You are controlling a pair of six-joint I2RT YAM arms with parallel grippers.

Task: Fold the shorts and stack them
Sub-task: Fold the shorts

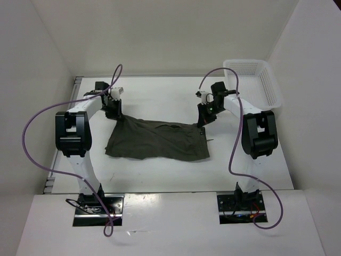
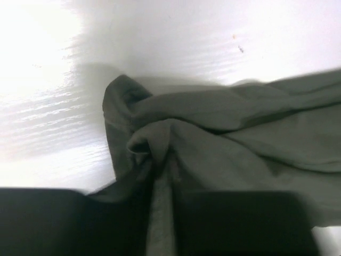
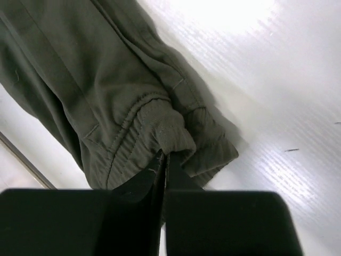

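Centre of the top view: the shorts, dark olive and wrinkled, spread wide on the white table; lower edge lying flat, upper left corner raised into a peak; at that peak, the left gripper, pointing down and clamped on the cloth; at the upper right corner, the right gripper, also pointing down and pinched on the cloth. Upper right of the same view: a white mesh basket, well apart from the shorts, by the far right corner; purple cables looping from both arms.

Left wrist view: bottom of the frame filled by two dark fingers with a narrow slot between them; a strip of olive fabric caught in that slot; just above, cloth bunched into a twisted knot near frame centre, then running off to the right edge in long folds; bright white table at upper left.

Right wrist view: fingers pressed together at bottom centre, almost no gap; ribbed waistband hem gripped right at the tips; rest of the garment stretching to the upper left of the frame, seams visible; bare table at right, a small dark fleck on it.
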